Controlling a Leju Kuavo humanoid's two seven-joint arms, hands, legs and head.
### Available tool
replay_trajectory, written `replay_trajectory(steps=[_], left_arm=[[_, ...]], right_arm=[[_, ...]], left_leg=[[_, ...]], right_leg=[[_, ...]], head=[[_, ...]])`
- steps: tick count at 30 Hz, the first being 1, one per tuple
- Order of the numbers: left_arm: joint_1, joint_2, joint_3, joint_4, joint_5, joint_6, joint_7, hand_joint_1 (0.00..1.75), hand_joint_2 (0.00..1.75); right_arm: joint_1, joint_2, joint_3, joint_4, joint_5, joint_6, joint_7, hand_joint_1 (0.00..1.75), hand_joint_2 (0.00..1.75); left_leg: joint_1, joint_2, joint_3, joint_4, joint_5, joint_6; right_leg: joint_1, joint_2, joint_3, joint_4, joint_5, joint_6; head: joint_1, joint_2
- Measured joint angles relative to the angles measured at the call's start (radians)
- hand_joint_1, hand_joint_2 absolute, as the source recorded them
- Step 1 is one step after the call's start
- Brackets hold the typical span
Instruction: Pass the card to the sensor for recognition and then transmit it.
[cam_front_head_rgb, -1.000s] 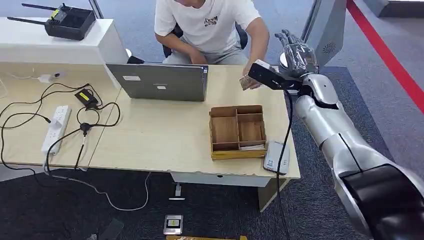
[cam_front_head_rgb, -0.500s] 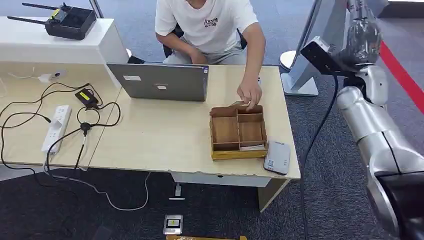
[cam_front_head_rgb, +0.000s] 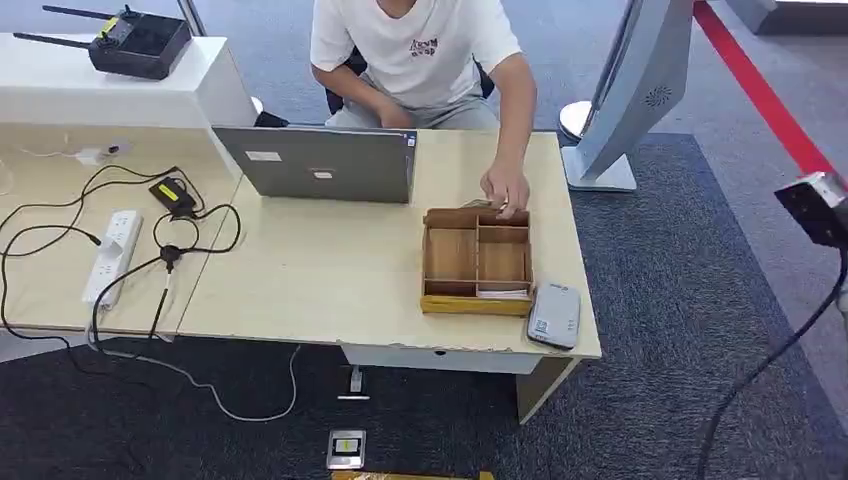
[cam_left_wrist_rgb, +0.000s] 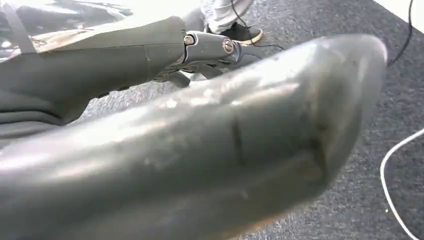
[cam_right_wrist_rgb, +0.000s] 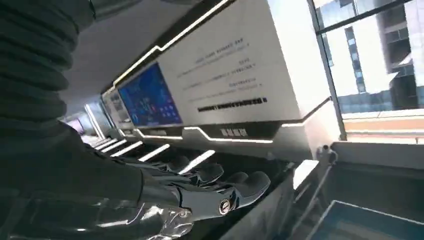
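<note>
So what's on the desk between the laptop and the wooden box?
Nothing: in the head view, bare pale desktop lies between the grey laptop and the brown wooden compartment box.

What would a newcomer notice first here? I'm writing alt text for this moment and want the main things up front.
A person in a white T-shirt sits behind the desk, one hand reaching to the far edge of the wooden compartment tray. A grey laptop stands open beside it, and a small grey card reader lies at the desk's near right corner. In the right wrist view, the right robot hand is extended with nothing in it.
</note>
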Motion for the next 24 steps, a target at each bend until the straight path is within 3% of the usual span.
replay_trajectory(steps=[4,7,12,20,24], left_arm=[[0.000,-0.012,0.015,0.001,0.006,-0.001,0.006,0.00,0.00],[-0.002,-0.017,0.024,0.001,0.006,-0.003,0.006,0.00,0.00],[-0.008,-0.024,0.033,0.001,0.005,-0.012,0.009,0.00,0.00],[-0.009,-0.035,0.047,0.001,-0.004,-0.015,0.025,0.00,0.00],[-0.009,-0.038,0.047,0.001,-0.010,-0.023,0.025,0.00,0.00]], right_arm=[[0.084,-0.010,-0.274,0.062,-0.009,0.000,0.027,0.00,1.75],[0.135,-0.007,-0.409,0.112,-0.075,0.000,0.070,0.00,1.75],[0.261,0.017,-0.636,0.208,-0.167,0.003,0.210,0.00,1.75],[0.476,0.101,-0.828,0.302,-0.211,0.015,0.377,0.00,1.75],[0.556,0.141,-0.880,0.334,-0.205,0.041,0.463,0.00,1.75]], left_leg=[[0.000,0.000,-0.001,0.000,0.000,0.000],[0.000,0.003,0.000,0.000,-0.001,0.000],[0.001,0.000,0.000,0.000,-0.001,0.001],[0.002,0.000,0.000,-0.002,-0.001,0.000],[0.002,0.001,0.001,-0.004,-0.002,-0.001]], right_leg=[[0.001,-0.001,0.000,0.000,-0.001,0.001],[0.000,0.002,-0.001,0.000,-0.001,0.001],[0.002,0.000,0.001,0.000,-0.002,0.000],[0.002,0.000,0.001,0.000,-0.003,-0.001],[0.002,0.000,0.001,0.000,-0.004,-0.002]], head=[[0.001,0.000],[0.000,0.000],[0.001,0.000],[0.001,0.000],[0.000,0.000]])
